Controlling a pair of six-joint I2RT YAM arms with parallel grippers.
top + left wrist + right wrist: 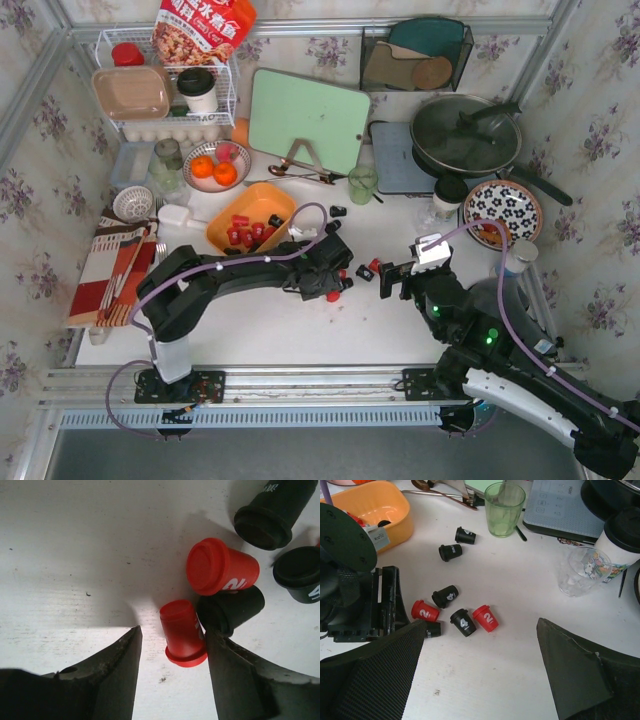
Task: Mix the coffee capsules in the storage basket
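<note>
The orange storage basket (262, 200) stands left of centre and holds several red and black coffee capsules (243, 230). More capsules lie loose on the white table: a red one (425, 611), a black one (445, 596), another black one (463, 622) and a red one (485, 618), with two black ones (452, 552) farther back. My left gripper (174, 633) is open and low over the table. A red capsule (182, 632) lies between its fingers, close against the right one. My right gripper (481, 625) stands wide open, high above the table, with nothing in it.
A green glass (504, 509), a clear plastic cup (582, 570) and a lidded white cup (620, 540) stand behind the capsules. Farther back are a green cutting board (305, 120), a pan (465, 135), a patterned plate (502, 210), a bowl of oranges (215, 165) and a wire rack (165, 90).
</note>
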